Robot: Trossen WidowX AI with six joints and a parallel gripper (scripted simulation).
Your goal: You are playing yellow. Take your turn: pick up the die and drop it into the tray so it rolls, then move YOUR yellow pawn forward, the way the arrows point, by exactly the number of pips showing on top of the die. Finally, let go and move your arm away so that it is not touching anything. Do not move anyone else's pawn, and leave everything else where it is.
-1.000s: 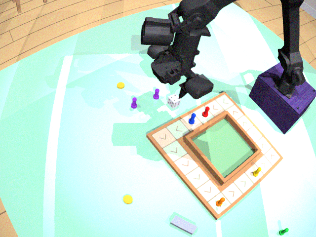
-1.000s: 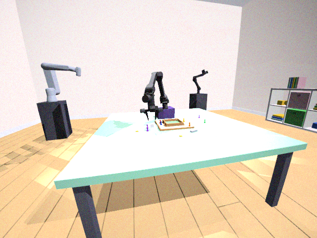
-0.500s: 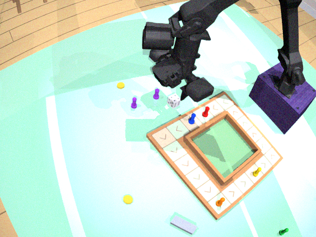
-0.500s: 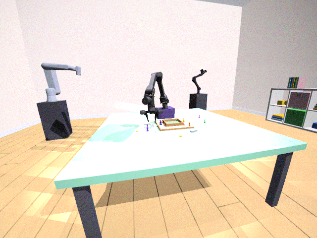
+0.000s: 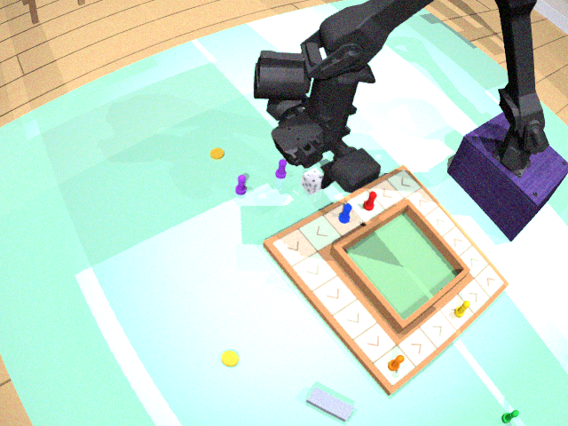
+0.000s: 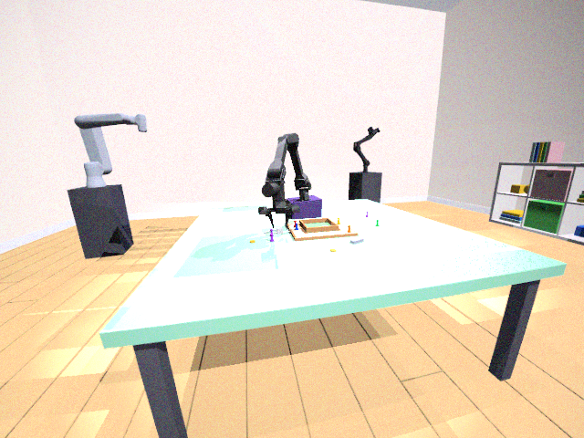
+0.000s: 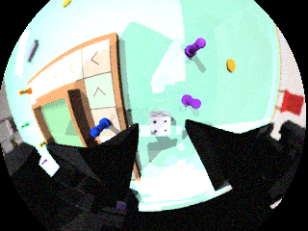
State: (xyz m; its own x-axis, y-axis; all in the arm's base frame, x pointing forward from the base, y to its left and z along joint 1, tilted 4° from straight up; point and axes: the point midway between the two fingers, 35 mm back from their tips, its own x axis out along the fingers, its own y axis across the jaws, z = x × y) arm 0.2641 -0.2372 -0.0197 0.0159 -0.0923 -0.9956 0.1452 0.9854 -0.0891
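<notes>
Top: white die (image 5: pixel 312 181) (image 7: pixel 160 122) on the desk (image 5: pixel 183 297) (image 6: pixel 329 283) (image 7: pixel 140 63), just beside the board (image 5: pixel 316 312) (image 6: pixel 325 236) (image 7: pixel 115 72); yellow pawn (image 5: pixel 462 309) (image 6: pixel 338 221) on the board | Exterior: my claw (image 6: pixel 279 224) (image 7: pixel 162 125) low beside the board | Wrist: my claw wide, holding nothing; die between my fingertips in view, blue pawn (image 5: pixel 345 213) (image 6: pixel 297 226) (image 7: pixel 100 127) on the board

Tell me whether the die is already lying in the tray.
No, the die sits on the table outside the board, near the purple pawns.
</notes>
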